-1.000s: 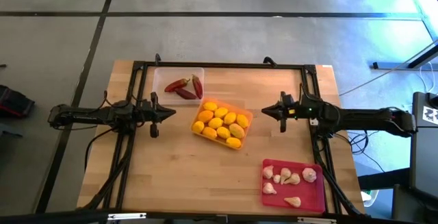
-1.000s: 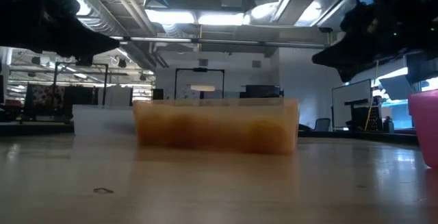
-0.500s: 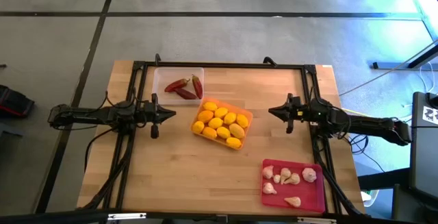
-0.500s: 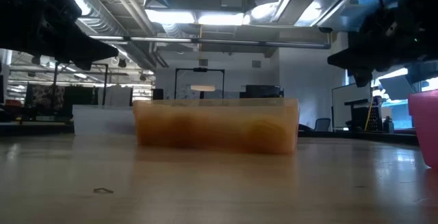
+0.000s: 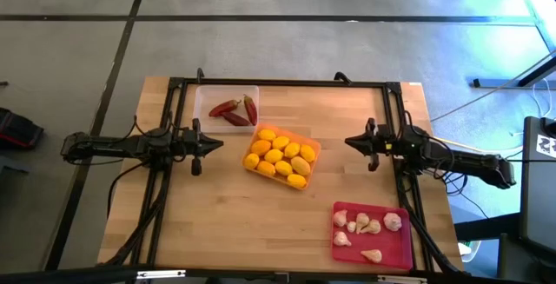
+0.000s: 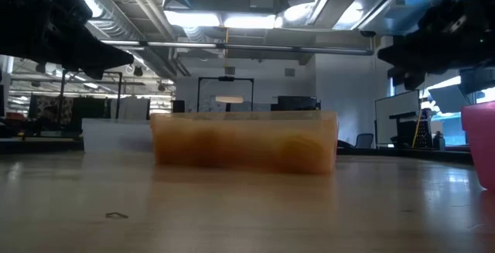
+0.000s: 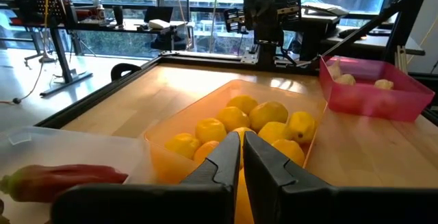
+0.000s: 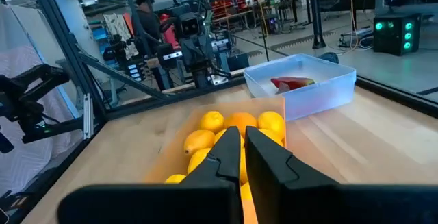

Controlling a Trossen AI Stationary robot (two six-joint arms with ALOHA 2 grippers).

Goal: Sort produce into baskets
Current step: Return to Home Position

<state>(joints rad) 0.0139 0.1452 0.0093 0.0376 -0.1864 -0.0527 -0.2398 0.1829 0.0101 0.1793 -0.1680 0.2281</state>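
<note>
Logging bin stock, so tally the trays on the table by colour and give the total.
Clear tray: 1
Orange tray: 1
Red tray: 1
Total: 3

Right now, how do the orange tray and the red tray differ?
The orange tray sits in the middle of the table, turned askew and packed with yellow lemons. The red tray lies square in a right-hand corner, holding loosely scattered whitish garlic bulbs. Both are shallow rectangular trays of similar size.
</note>
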